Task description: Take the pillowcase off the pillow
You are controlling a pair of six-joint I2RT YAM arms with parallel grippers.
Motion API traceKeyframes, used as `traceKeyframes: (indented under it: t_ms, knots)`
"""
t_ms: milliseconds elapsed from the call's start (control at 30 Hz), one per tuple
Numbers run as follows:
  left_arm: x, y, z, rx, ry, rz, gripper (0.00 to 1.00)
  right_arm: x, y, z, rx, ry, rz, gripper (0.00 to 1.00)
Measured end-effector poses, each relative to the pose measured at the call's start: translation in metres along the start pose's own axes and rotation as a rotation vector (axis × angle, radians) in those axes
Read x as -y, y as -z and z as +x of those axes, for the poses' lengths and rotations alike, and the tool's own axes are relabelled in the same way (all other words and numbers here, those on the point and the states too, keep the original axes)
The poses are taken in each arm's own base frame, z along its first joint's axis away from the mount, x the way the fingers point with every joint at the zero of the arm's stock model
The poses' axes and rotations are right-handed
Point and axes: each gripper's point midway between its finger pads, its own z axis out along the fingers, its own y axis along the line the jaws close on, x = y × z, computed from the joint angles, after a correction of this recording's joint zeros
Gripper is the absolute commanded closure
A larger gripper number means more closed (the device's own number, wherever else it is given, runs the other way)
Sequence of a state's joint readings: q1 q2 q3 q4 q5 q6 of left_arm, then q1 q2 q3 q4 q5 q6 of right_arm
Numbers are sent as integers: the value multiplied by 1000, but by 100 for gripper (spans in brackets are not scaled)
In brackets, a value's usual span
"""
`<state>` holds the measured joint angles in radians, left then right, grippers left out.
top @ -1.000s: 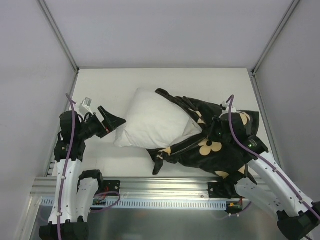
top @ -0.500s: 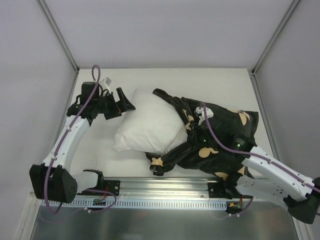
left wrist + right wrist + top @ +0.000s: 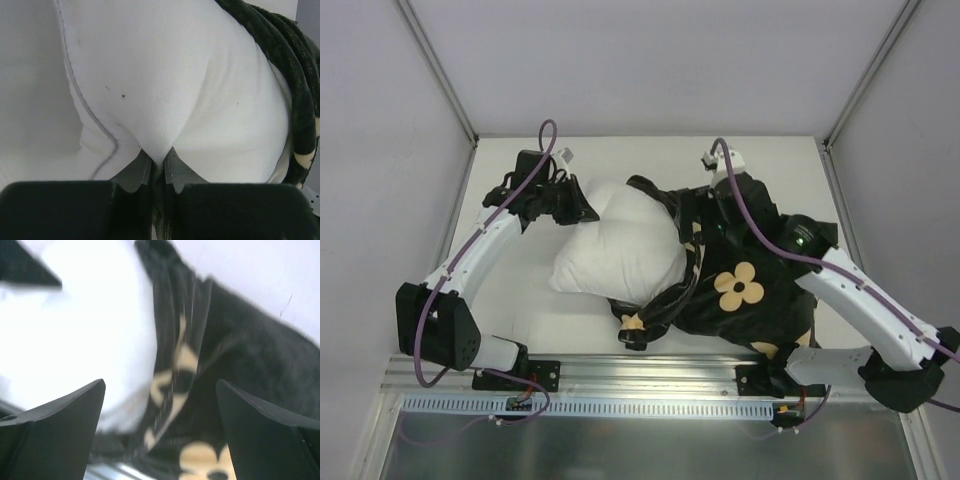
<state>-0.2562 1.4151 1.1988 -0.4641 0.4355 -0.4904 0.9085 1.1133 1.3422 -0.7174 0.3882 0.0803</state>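
**Top view.**
- Pillow [image 3: 615, 245]: white and puffy, lying on the counter [image 3: 520, 290]. It is mostly bare, and only the end away from the left tool [image 3: 582, 207] sits inside the pillowcase [image 3: 750, 290].
- Left tool: at the pillow's far corner, touching it.
- Right tool [image 3: 708, 222]: over the pillowcase's bunched mouth, just beside the covered end of the pillow. It is black on black, so its spread cannot be read here.

**Left wrist view.**
- Left tool [image 3: 157, 162]: closed on a small pinch of the pillow's white shell, which puckers to a point straight ahead.
- Seam [image 3: 85, 105]: runs off to the tool's left.
- Pillowcase: its black plush edge lies ahead and to the right.

**Right wrist view (blurred).**
- Right tool [image 3: 160, 385]: wide open, with nothing between its fingers [image 3: 55, 435].
- Pillowcase: the folded rim lies directly ahead and below the tool.
- Pillow: to the tool's left.

**Handling (judged).**
- Pillowcase: light, limp plush. It is likely to drag and bunch rather than slide off whole, though the pile should give fair grip.
- Best hold: the thick rolled rim beneath the right tool, taking the cover only.
- Pillow: light and squashy. It is apt to follow the cover unless the left tool anchors it, and so shallow a pinch may slip.
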Motion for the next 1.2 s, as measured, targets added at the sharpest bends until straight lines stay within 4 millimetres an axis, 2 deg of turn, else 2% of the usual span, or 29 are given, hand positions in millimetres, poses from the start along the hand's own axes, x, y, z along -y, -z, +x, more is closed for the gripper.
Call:
traceKeyframes:
  t_ms: [67, 133, 200, 267, 367, 433, 533, 600, 633, 700, 733, 833, 967, 1000, 1067, 1200]
  knots:
    - [0, 5, 4, 14, 1, 6, 100, -1, -16, -26, 19, -11, 19, 5]
    - [0, 13, 12, 25, 7, 10, 100, -3, -41, -37, -14, 0, 38, 5]
    - [2, 21, 15, 42, 3, 17, 100, -7, -65, -35, -83, 34, 45, 4]
    - [4, 27, 19, 53, 1, 23, 100, -21, -94, -36, -135, 66, 28, 4]
    - [6, 35, 22, 65, 1, 30, 100, -33, -135, -21, -221, 99, 27, 5]
    - [6, 36, 24, 65, 4, 31, 100, -34, -161, -4, -288, 113, 45, 11]
    - [2, 34, 29, 64, 9, 28, 100, -27, -181, 18, -362, 95, 65, 21]
    - [-2, 33, 33, 64, 13, 23, 100, -24, -186, 21, -374, 59, 63, 28]
    - [-3, 33, 35, 68, 13, 23, 100, -22, -187, 20, -369, 40, 61, 39]
    - [-2, 37, 36, 80, 7, 28, 100, -15, -187, 19, -360, -1, 65, 53]
    - [-2, 39, 37, 86, 3, 32, 100, -10, -187, 20, -359, -21, 70, 68]
    - [0, 44, 39, 98, -6, 40, 100, 3, -189, 26, -361, -84, 89, 84]
    - [-3, 44, 42, 98, -7, 38, 100, 21, -187, 42, -365, -144, 122, 87]
    - [-3, 43, 43, 97, -7, 37, 100, 26, -186, 45, -359, -162, 130, 90]
    - [-4, 43, 44, 96, -6, 36, 100, 37, -180, 45, -340, -202, 138, 99]
    - [-2, 49, 40, 112, -3, 49, 100, 74, -160, 35, -287, -295, 179, 99]
